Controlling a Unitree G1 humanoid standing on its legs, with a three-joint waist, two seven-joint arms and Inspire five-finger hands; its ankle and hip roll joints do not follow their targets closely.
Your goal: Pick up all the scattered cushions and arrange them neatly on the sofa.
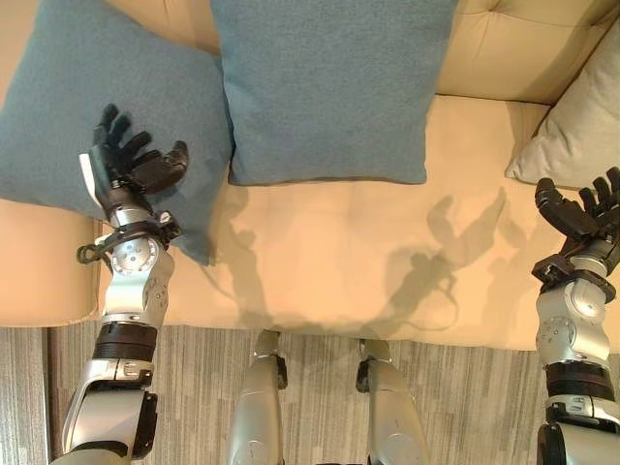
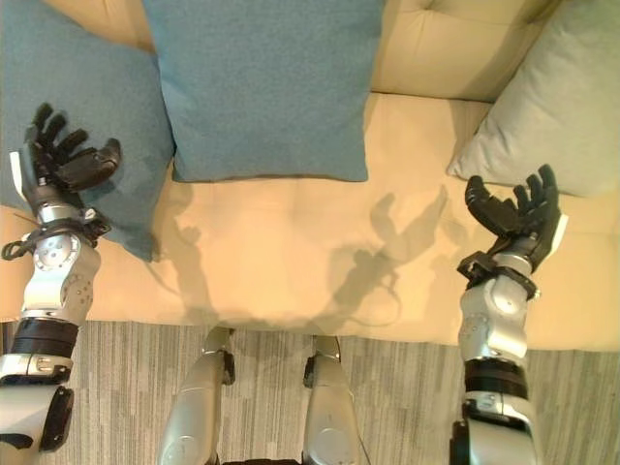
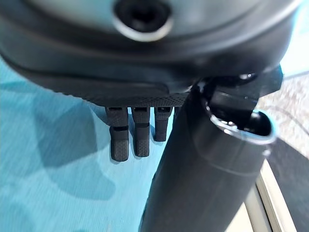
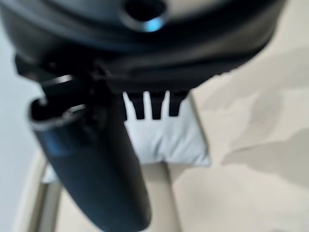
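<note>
Two blue cushions lean against the back of the cream sofa (image 1: 368, 262): one in the middle (image 1: 329, 87), one at the left (image 1: 68, 107). A pale grey cushion (image 2: 552, 107) leans against the sofa's back at the right. My left hand (image 1: 131, 165) hovers over the lower edge of the left blue cushion (image 3: 58, 159), fingers relaxed and holding nothing. My right hand (image 2: 518, 215) is raised just in front of the grey cushion (image 4: 164, 137), open and apart from it.
The sofa seat between the two hands is bare cream fabric. A grey striped floor (image 1: 320, 387) runs along the sofa's front edge.
</note>
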